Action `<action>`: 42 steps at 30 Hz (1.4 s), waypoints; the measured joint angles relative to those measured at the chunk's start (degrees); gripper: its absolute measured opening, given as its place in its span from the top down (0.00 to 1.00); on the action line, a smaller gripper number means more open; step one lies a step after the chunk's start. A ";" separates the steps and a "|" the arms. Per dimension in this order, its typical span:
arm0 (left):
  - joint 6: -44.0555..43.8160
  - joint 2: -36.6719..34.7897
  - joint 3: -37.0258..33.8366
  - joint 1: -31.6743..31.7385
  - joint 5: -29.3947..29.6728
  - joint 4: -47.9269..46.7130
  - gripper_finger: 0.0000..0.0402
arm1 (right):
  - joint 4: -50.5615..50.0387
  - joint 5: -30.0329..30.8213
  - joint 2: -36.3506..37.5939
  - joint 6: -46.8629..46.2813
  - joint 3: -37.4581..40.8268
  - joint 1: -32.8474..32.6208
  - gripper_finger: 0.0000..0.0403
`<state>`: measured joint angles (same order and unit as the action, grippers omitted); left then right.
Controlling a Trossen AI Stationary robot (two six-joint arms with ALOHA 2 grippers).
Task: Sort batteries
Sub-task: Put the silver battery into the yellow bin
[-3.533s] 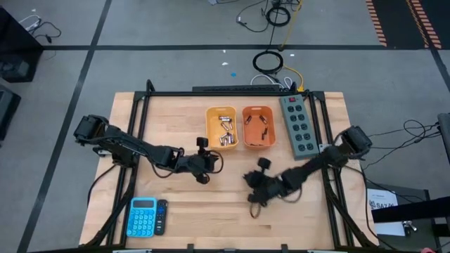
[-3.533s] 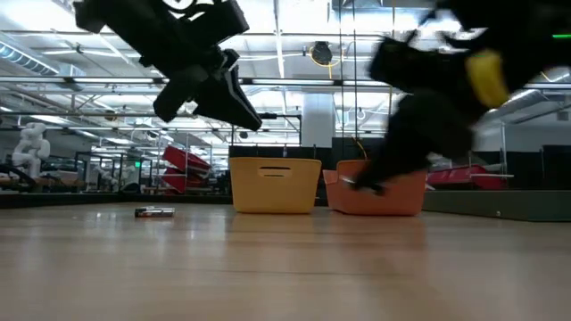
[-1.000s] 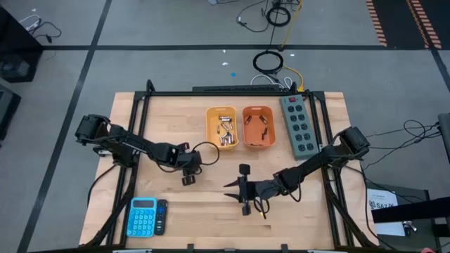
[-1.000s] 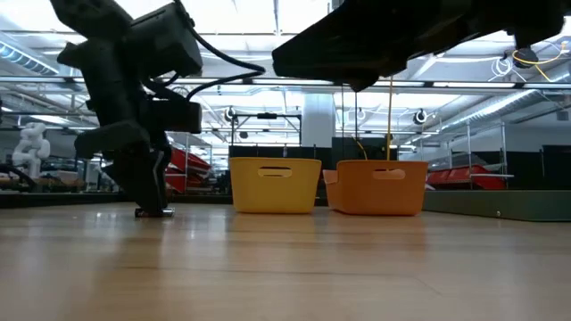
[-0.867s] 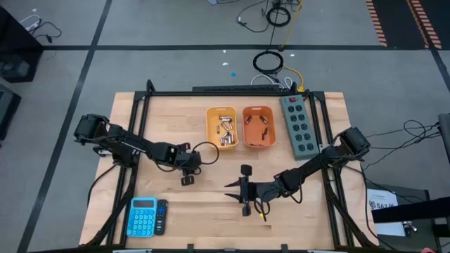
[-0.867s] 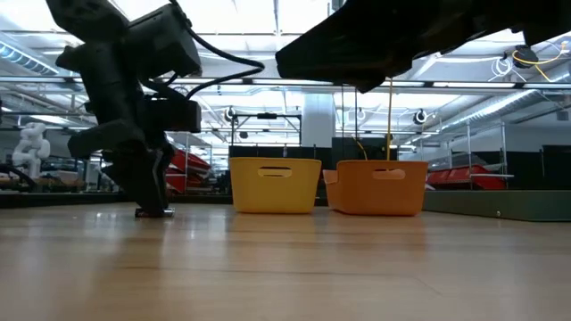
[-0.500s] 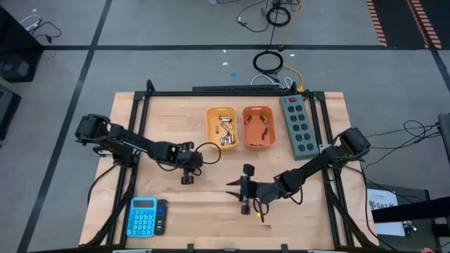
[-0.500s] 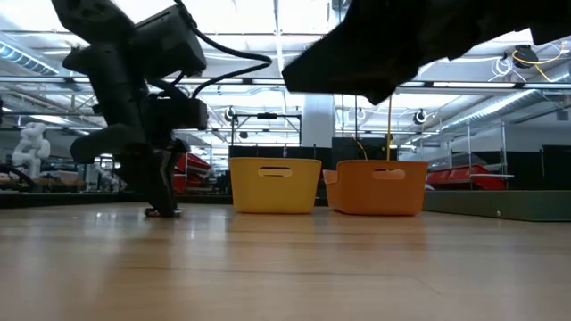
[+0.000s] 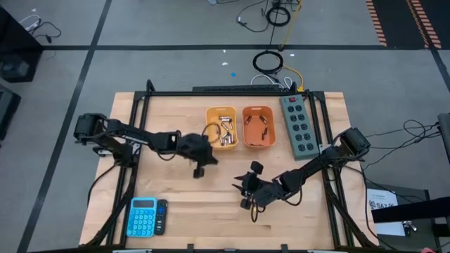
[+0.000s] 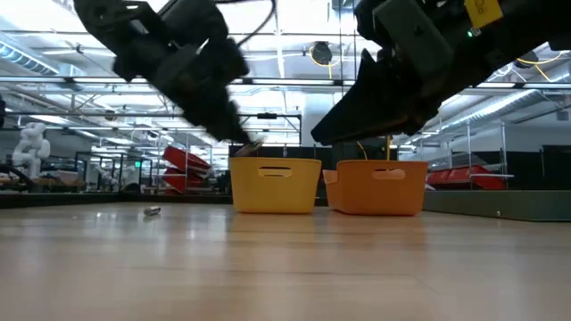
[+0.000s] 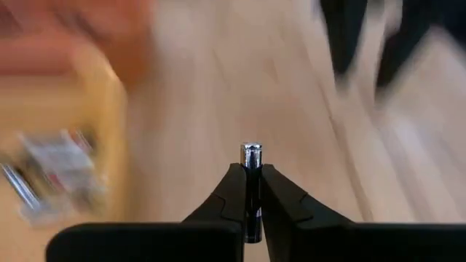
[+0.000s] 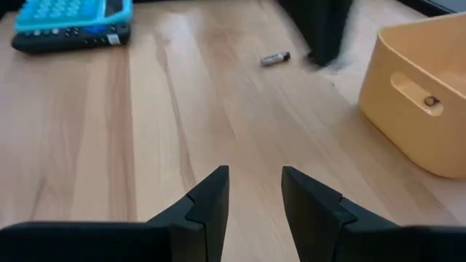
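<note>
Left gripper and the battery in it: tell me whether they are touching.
Touching. The left wrist view shows the left gripper shut on a battery, both fingers pressed against its sides and its silvery tip poking out past them.

Left wrist view: yellow bin (image 11: 58,145) blurred, contents unreadable; battery (image 11: 252,189) btm hidden betw fingers.

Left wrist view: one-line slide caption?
Left gripper shut on a battery, yellow bin blurred beside it.
</note>
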<state>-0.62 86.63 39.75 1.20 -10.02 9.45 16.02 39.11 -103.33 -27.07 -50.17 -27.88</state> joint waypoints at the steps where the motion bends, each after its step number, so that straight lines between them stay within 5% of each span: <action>1: 0.04 -0.02 0.00 0.94 -0.05 3.32 0.94 | -0.42 0.00 0.00 -0.20 0.00 0.00 0.71; 8: 0.97 -0.13 0.09 7.57 8.61 14.50 0.93 | -0.77 -0.04 0.00 -0.27 0.00 0.00 0.71; 15: 1.02 -0.41 0.09 9.76 8.83 13.83 0.63 | -1.57 -0.09 0.00 -0.18 0.00 0.00 0.71; 19: 0.96 -2.75 0.10 9.15 8.78 12.68 0.58 | -3.73 -0.08 0.00 -0.25 0.00 0.02 0.71; 25: -3.66 -9.26 0.15 3.88 9.23 -0.79 0.57 | -7.47 0.02 0.00 0.78 0.02 0.64 0.71; 30: -16.45 -12.68 0.20 -3.30 16.28 -16.72 0.57 | -5.08 -0.21 0.00 9.39 0.02 1.72 0.71; 37: -36.93 -11.21 0.20 -9.99 23.81 -36.53 0.57 | 1.39 -5.12 0.00 20.29 0.02 5.20 0.71; 42: -47.10 -8.42 0.20 -11.11 25.81 -42.52 0.56 | 4.77 -10.16 0.00 24.97 0.02 7.96 0.71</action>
<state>-47.73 78.21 39.94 -9.91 15.79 -33.07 20.79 28.96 -103.33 -2.10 -50.15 -19.92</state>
